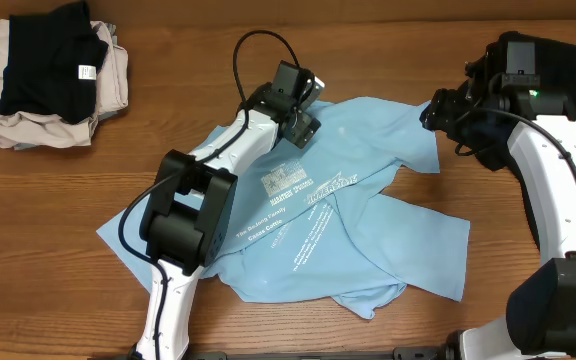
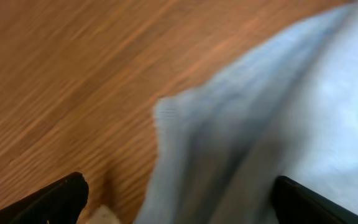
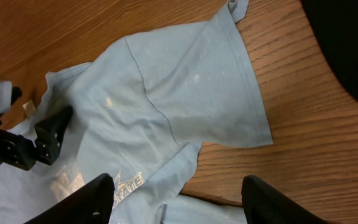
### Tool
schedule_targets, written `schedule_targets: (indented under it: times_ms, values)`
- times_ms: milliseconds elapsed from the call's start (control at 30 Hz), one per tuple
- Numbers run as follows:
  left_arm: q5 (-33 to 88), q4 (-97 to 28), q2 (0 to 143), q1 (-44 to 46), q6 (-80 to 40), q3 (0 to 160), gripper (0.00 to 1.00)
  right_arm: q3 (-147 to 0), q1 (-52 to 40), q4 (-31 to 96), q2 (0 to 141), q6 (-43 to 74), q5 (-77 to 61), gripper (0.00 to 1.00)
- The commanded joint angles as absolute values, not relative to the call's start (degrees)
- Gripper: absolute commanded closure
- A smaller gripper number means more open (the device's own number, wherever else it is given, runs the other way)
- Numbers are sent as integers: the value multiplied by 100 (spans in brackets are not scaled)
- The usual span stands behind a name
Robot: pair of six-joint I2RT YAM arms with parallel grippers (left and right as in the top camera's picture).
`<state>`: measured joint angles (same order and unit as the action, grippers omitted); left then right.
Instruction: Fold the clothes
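A light blue T-shirt (image 1: 358,215) with white chest print lies crumpled in the middle of the table. My left gripper (image 1: 303,122) is open and low over the shirt's upper edge; in the left wrist view the blue cloth (image 2: 253,124) lies between the open jaws (image 2: 179,199). My right gripper (image 1: 438,115) is open and empty, held above the shirt's right sleeve (image 3: 185,93), its jaws (image 3: 178,199) apart over cloth and wood. A black garment (image 1: 548,80) lies at the back right under the right arm and shows in the right wrist view (image 3: 347,43).
A pile of folded clothes, black on beige (image 1: 53,75), sits at the back left corner. Bare wooden table (image 1: 448,330) lies in front of the shirt. A small white tag (image 2: 104,214) lies on the wood by the left jaw.
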<state>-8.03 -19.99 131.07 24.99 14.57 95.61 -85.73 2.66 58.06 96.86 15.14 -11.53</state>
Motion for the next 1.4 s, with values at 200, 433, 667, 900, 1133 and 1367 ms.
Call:
schedule_targets:
  times_ms: [200, 433, 667, 900, 1133, 1367]
  values:
    - [-1758, -2145, 13382, 1116, 1066, 9585, 0, -8545, 257, 5852, 9961, 1479, -1096, 30]
    - [-1761, -2724, 13382, 263, 978, 9719, 0, -8545, 257, 5795, 10495, 1479, -1098, 30]
    - [-1625, -3822, 13382, -239, 357, 10569, 0, -8545, 257, 5730, 10676, 1476, -1120, 28]
    - [-1549, -5297, 13382, -340, 360, 12110, 0, -8547, 259, 6219, 10674, 1483, -1205, 25]
    - [-1450, -6991, 13380, -342, -8, 13869, 0, -8545, 279, 7365, 10632, 1785, -1199, 27]
    - [-521, -8123, 13380, -340, -19, 14999, 0, -8545, 303, 7784, 10042, 1944, -1111, 26]
